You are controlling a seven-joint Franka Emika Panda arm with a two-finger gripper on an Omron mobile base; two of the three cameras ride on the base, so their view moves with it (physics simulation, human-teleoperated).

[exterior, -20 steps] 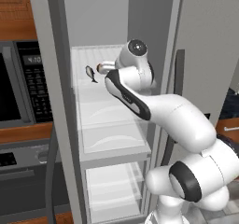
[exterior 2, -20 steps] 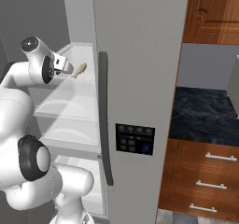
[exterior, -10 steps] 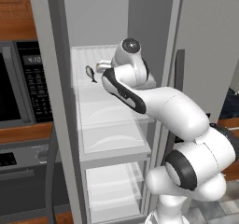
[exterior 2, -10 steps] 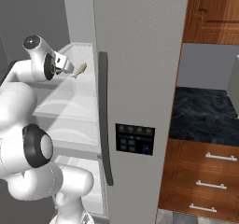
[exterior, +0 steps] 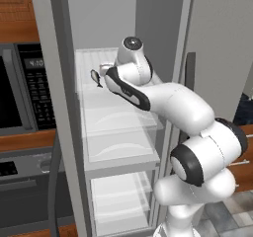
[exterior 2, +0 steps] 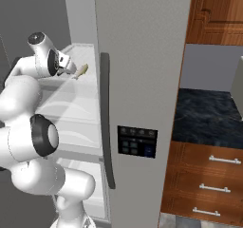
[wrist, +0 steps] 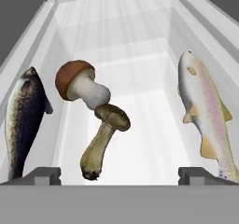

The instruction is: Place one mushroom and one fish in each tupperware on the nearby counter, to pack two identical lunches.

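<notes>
The open fridge (exterior: pixel 74 132) fills the left base view, the white arm (exterior: pixel 173 102) reaching from lower right onto its upper shelf (wrist: pixel 140 139). At the right of the right base view lies the black counter (exterior 2: pixel 209 118). In the hand view the gripper (wrist: pixel 119 175) stands spread wide, holding nothing; pale fish (wrist: pixel 203 111) at right, dark fish (wrist: pixel 23 120) at left, red-brown mushroom (wrist: pixel 79 84) touching the olive-brown mushroom (wrist: pixel 102 141) at centre

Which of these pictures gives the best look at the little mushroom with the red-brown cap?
The hand view: the red-brown-capped mushroom lies close and unblocked on the white fridge shelf, touching the olive-brown mushroom. In both base views I cannot make it out at the arm's end.
</notes>
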